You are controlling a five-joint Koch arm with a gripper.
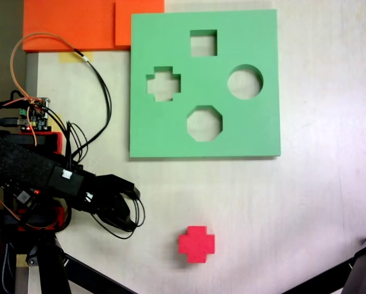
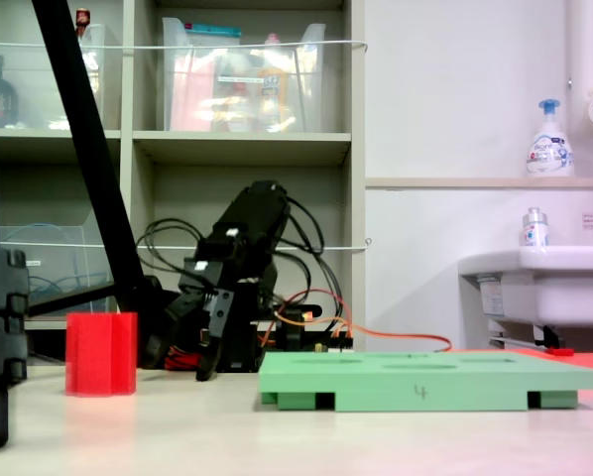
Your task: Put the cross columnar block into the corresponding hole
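Red cross columnar block (image 1: 196, 244) upright on the pale table (image 1: 317, 208), toward the lower middle of the top-down fixed view, well apart from the green foam board (image 1: 256, 131) lying flat farther up; same block (image 2: 100, 353) at the left of the low side-on fixed view, standing clear of the board (image 2: 425, 382). Plus-shaped corresponding hole (image 1: 163, 83) at the board's left side, unfilled, alongside a square cutout (image 1: 203, 43), a round cutout (image 1: 245, 82) and an octagonal cutout (image 1: 204, 123). Black gripper (image 1: 134, 205) at the left of the top-down view, near the table surface, left of the block and not touching it, holding nothing; jaws partly open. Gripper (image 2: 205, 359) in the side-on view pointing down between block and board. Orange foam sheets (image 1: 79, 24) at the top-left corner beyond the board. Loose wires (image 1: 97, 79) looping from the arm's base. White sink (image 2: 534, 283) and soap bottle (image 2: 548, 139) at the right in the side-on view
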